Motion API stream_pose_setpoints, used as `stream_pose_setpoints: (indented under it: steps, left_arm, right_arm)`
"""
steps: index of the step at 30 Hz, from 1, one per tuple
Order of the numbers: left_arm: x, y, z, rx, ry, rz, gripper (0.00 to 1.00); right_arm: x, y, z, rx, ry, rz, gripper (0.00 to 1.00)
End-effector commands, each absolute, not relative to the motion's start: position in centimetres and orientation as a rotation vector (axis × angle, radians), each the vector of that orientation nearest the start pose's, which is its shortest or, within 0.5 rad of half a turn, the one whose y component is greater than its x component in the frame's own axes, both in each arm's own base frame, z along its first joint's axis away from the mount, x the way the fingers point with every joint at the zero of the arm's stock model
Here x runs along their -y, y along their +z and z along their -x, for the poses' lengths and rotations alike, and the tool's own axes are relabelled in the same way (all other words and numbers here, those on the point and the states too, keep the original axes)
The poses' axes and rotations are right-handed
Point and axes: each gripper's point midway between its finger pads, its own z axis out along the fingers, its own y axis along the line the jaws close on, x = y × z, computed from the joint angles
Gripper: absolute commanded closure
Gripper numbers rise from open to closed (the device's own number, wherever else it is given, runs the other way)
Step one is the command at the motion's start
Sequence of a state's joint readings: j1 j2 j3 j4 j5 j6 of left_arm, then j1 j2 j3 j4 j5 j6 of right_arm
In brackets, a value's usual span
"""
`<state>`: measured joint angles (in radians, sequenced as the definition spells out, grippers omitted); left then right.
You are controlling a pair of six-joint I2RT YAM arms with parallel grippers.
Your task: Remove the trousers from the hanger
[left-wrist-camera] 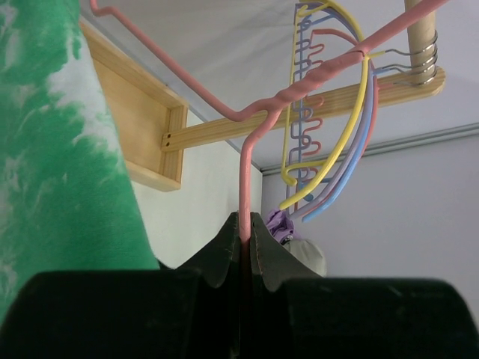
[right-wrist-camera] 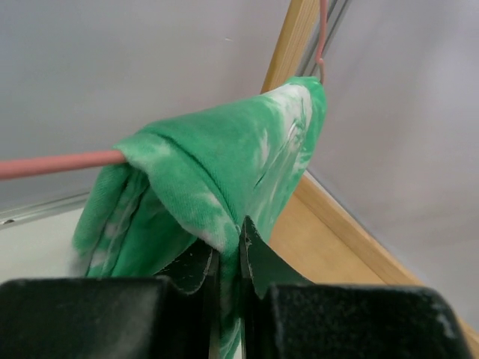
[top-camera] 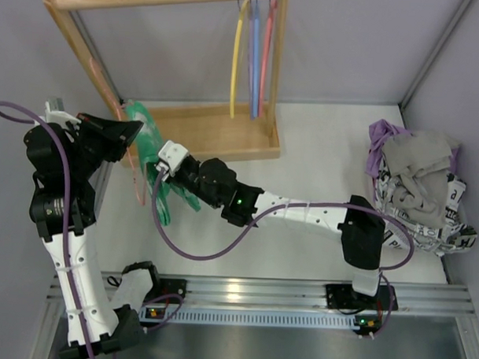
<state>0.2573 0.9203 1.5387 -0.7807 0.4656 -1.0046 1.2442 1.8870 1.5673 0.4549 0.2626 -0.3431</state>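
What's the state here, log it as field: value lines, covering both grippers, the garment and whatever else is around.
left gripper: shut on the hanger, pinching its pink wire
right gripper: shut on the trousers, pinching a fold of the green cloth
trousers: draped over the hanger's bar, not yet off
wooden rack: behind the grippers, holding yellow, blue and red hangers
clothes pile: far right, apart from both arms
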Motion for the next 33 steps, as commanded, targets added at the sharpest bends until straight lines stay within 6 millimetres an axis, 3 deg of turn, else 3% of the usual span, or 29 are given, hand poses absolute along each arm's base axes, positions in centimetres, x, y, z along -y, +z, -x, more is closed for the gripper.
stream_pose_setpoints:
  steps: [1, 6, 10, 12, 15, 24, 33]
  left_arm:
    - [5.7, 49.4, -24.0, -1.526, -0.957, 0.568, 1.00]
    - [5.9, 47.0, -23.9, -1.576, -0.937, 0.544, 1.00]
    - [5.9, 43.4, -24.5, -1.646, -0.938, 0.572, 1.00]
    - [5.6, 41.4, -24.9, -1.681, -0.917, 0.584, 1.00]
    - [5.6, 40.2, -24.7, -1.698, -0.904, 0.585, 1.00]
    - [4.6, 34.2, -25.6, -1.804, -0.827, 0.627, 1.00]
    - [3.8, 31.7, -25.9, -1.848, -0.752, 0.618, 1.00]
  right_arm:
    - [-49.9, 46.9, -24.9, -1.036, 0.643, 0.656, 1.00]
    - [-47.1, 52.6, -24.7, -0.982, 0.673, 0.583, 1.00]
    - [-44.6, 57.5, -24.4, -0.924, 0.698, 0.507, 1.00]
    - [-43.3, 59.4, -23.9, -0.895, 0.709, 0.476, 1.00]
    - [-41.3, 62.0, -22.8, -0.850, 0.746, 0.441, 1.00]
    - [-36.6, 67.1, -20.6, -0.743, 0.753, 0.381, 1.00]
    - [-30.7, 71.9, -18.6, -0.659, 0.745, 0.290, 1.00]
